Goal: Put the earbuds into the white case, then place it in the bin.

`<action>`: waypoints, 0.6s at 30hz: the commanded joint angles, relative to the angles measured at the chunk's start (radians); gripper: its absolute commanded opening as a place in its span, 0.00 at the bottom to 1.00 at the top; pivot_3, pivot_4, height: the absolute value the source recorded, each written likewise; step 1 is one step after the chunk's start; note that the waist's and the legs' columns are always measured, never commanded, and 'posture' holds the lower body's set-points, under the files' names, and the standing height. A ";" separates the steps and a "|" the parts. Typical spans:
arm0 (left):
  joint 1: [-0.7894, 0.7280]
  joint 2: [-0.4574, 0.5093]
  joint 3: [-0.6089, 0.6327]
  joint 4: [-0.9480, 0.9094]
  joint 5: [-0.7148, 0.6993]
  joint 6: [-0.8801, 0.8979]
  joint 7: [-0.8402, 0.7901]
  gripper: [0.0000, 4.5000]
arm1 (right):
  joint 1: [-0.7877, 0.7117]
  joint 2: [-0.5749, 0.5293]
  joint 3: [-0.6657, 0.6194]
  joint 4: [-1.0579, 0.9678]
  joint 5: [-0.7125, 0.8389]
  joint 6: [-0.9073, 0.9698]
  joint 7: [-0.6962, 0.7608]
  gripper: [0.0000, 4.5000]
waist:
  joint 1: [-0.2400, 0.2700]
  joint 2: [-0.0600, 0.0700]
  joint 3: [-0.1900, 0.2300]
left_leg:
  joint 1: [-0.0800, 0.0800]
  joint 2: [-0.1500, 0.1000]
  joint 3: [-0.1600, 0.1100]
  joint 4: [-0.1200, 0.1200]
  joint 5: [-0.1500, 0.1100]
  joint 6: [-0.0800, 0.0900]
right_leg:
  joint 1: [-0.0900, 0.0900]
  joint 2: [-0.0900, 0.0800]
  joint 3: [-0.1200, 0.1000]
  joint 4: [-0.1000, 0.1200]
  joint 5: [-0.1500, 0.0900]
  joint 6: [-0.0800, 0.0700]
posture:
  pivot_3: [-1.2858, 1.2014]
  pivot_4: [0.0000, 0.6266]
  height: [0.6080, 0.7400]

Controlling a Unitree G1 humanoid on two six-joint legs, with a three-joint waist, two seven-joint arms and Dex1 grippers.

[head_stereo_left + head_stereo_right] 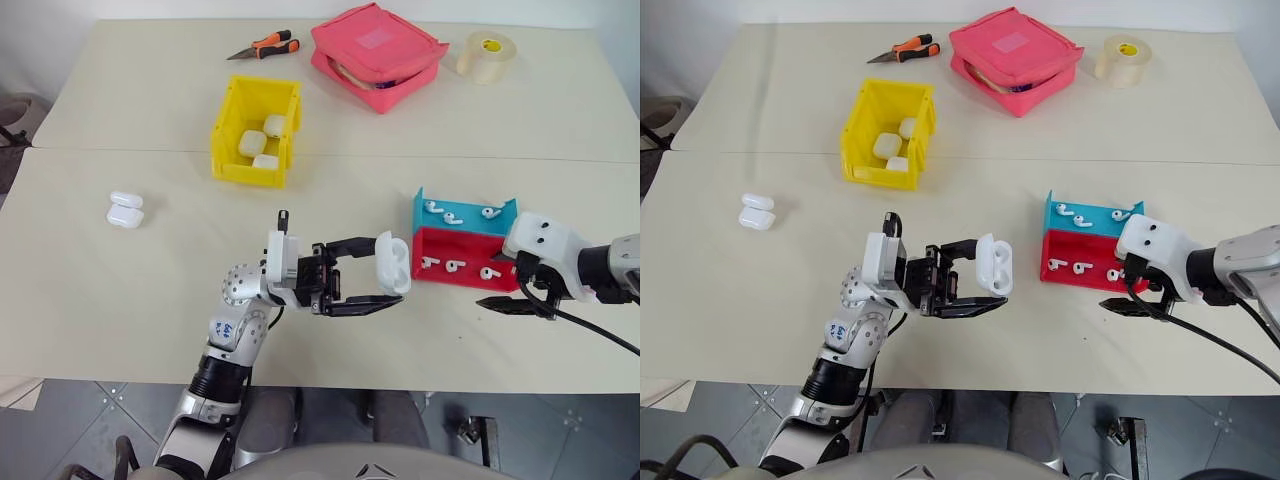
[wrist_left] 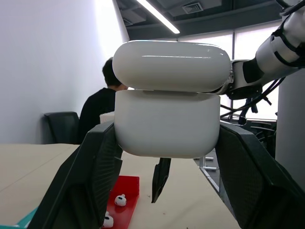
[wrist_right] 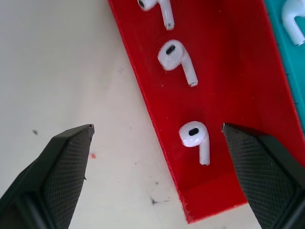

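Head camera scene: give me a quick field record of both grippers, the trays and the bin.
left gripper: shut on the white case, lid open, held above the table
right gripper: open, over the red tray edge, straddling an earbud
red tray: three earbuds
blue tray: three earbuds
bin: three cases inside
spare case: on table, far left

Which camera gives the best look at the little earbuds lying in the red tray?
The right wrist view: the earbuds lie large and sharp on the red tray, stems clear. The eye views show them as tiny white specks; the left wrist view catches two past the held case.
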 commanded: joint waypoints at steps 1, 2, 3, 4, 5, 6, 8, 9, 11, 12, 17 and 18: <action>0.001 0.003 -0.004 -0.053 -0.021 0.004 0.014 0.61 | -0.051 0.010 0.042 0.051 -0.083 -0.098 0.034 1.00 | -0.001 0.000 0.000 | 0.000 0.000 0.000 0.000 0.000 0.000 | 0.000 0.000 0.000 0.000 0.000 0.000 | 0.52 0.24 1.00; 0.002 0.006 -0.004 -0.055 -0.022 0.006 0.016 0.61 | -0.060 0.012 0.055 0.063 -0.097 -0.115 0.046 1.00 | -0.001 0.000 0.000 | 0.000 0.000 0.000 0.000 0.000 0.000 | 0.000 0.000 0.000 0.000 0.000 0.000 | 0.52 0.24 1.00; 0.003 0.008 -0.005 -0.058 -0.022 0.007 0.017 0.61 | -0.070 0.017 0.066 0.075 -0.111 -0.131 0.055 1.00 | -0.001 0.000 0.000 | 0.000 0.000 0.000 0.000 0.000 0.000 | 0.000 0.000 0.000 0.000 0.000 0.000 | 0.52 0.24 1.00; 0.005 0.010 -0.005 -0.060 -0.022 0.009 0.019 0.61 | -0.078 0.021 0.075 0.086 -0.124 -0.145 0.062 1.00 | -0.001 0.000 0.000 | 0.000 0.000 0.000 0.000 0.000 0.000 | 0.000 0.000 0.000 0.000 0.000 0.000 | 0.52 0.24 1.00; 0.006 0.011 -0.006 -0.064 -0.022 0.010 0.021 0.61 | -0.085 0.022 0.085 0.098 -0.141 -0.163 0.071 1.00 | -0.001 0.000 0.000 | 0.000 0.000 0.000 0.000 0.000 0.000 | 0.000 0.000 0.000 0.000 0.000 0.000 | 0.52 0.24 1.00; 0.008 0.011 -0.007 -0.067 -0.022 0.011 0.023 0.61 | -0.089 0.023 0.092 0.110 -0.157 -0.182 0.079 1.00 | -0.001 0.000 0.000 | 0.000 0.000 0.000 0.000 0.000 0.000 | 0.000 0.000 0.000 0.000 0.000 0.000 | 0.52 0.24 1.00; 0.010 0.013 -0.008 -0.074 -0.023 0.015 0.028 0.61 | -0.098 0.029 0.099 0.130 -0.175 -0.204 0.092 0.96 | 0.000 0.000 0.000 | 0.000 0.000 0.000 0.000 0.000 0.000 | 0.000 0.000 0.000 0.000 0.000 0.000 | 0.52 0.24 1.00; 0.011 0.014 -0.008 -0.076 -0.023 0.016 0.030 0.61 | -0.101 0.032 0.100 0.135 -0.180 -0.209 0.097 0.91 | 0.000 0.000 0.000 | 0.000 0.000 0.000 0.000 0.000 0.000 | 0.000 0.000 0.000 0.000 0.000 0.000 | 0.52 0.24 1.00; 0.014 0.015 -0.008 -0.082 -0.023 0.019 0.033 0.61 | -0.110 0.038 0.103 0.149 -0.193 -0.226 0.107 0.81 | -0.001 0.000 0.000 | 0.000 0.000 0.000 0.000 0.000 0.000 | 0.000 0.000 0.000 0.000 0.000 0.000 | 0.52 0.24 1.00; 0.016 0.018 -0.008 -0.085 -0.025 0.022 0.034 0.61 | -0.113 0.041 0.104 0.152 -0.197 -0.231 0.115 0.73 | -0.001 0.000 0.000 | 0.000 0.000 0.000 0.000 0.000 0.000 | 0.000 0.000 0.000 0.000 0.000 0.000 | 0.52 0.24 1.00; 0.016 0.021 -0.007 -0.088 -0.029 0.028 0.035 0.61 | -0.117 0.054 0.105 0.158 -0.217 -0.250 0.146 0.58 | -0.001 0.000 0.000 | 0.000 0.000 0.000 0.000 0.000 0.000 | 0.000 0.000 0.000 0.000 0.000 0.000 | 0.52 0.24 1.00; 0.016 0.022 -0.007 -0.088 -0.030 0.029 0.035 0.61 | -0.117 0.058 0.105 0.159 -0.222 -0.254 0.146 0.58 | -0.001 0.000 0.000 | 0.000 0.000 0.000 0.000 0.000 0.000 | 0.000 0.000 0.000 0.000 0.000 0.000 | 0.52 0.24 1.00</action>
